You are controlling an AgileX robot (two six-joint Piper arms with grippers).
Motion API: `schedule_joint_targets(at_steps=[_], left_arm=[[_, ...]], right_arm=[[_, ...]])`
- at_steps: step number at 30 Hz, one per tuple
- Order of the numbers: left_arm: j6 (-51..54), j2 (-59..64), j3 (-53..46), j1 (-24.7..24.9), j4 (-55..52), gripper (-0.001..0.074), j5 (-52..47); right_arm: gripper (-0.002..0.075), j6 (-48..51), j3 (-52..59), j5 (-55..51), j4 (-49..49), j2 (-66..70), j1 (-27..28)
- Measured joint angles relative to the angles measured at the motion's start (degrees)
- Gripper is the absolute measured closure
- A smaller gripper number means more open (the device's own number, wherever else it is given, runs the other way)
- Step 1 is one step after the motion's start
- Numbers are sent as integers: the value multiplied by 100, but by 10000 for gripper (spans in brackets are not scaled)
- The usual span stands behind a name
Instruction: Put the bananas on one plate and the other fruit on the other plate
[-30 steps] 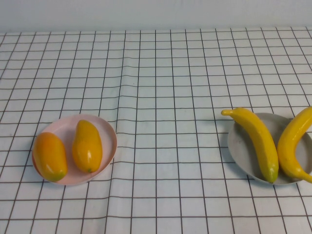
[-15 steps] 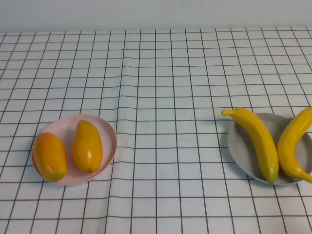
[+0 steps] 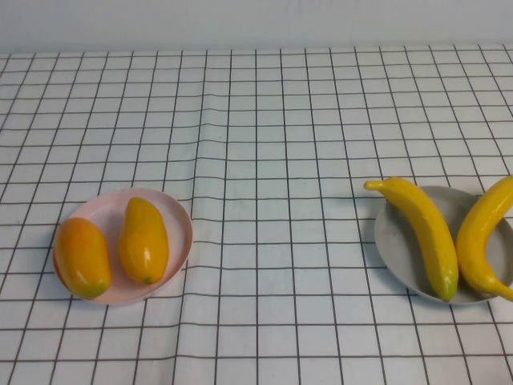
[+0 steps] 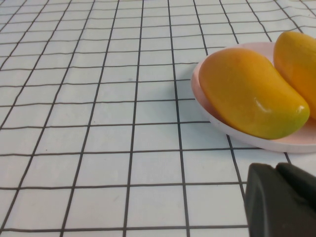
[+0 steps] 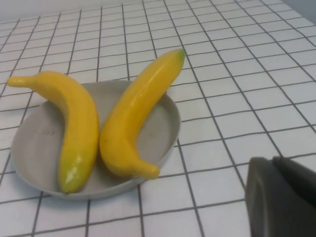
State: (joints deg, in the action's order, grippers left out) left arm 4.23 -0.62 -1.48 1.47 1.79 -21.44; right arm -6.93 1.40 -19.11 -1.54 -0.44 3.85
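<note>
Two yellow bananas [image 3: 426, 233] [image 3: 483, 234] lie side by side on the grey plate [image 3: 394, 241] at the right; the right wrist view shows the bananas [image 5: 73, 123] [image 5: 136, 111] on that grey plate [image 5: 37, 143]. Two orange-yellow mango-like fruits [image 3: 81, 255] [image 3: 143, 239] rest on the pale pink plate [image 3: 170, 207] at the left, seen close as fruits [image 4: 249, 91] [image 4: 298, 57] on the pink plate [image 4: 276, 143]. My left gripper [image 4: 277, 170] is shut and empty, apart from the pink plate. My right gripper [image 5: 272, 163] is shut and empty, beside the grey plate. Neither arm shows in the high view.
A white cloth with a black grid [image 3: 264, 144] covers the whole table, with a slight crease running down its middle left. A pale wall runs along the far edge.
</note>
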Motion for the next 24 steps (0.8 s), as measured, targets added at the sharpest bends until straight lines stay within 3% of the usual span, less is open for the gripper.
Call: schedule_joint_targets(at_steps=[7, 24], left_arm=[[0, 0, 0, 0, 0, 738, 0], [0, 0, 0, 0, 0, 738, 0]], right_arm=[[741, -157, 2, -9, 33, 0, -340], [741, -165, 2, -39, 33, 0, -351]])
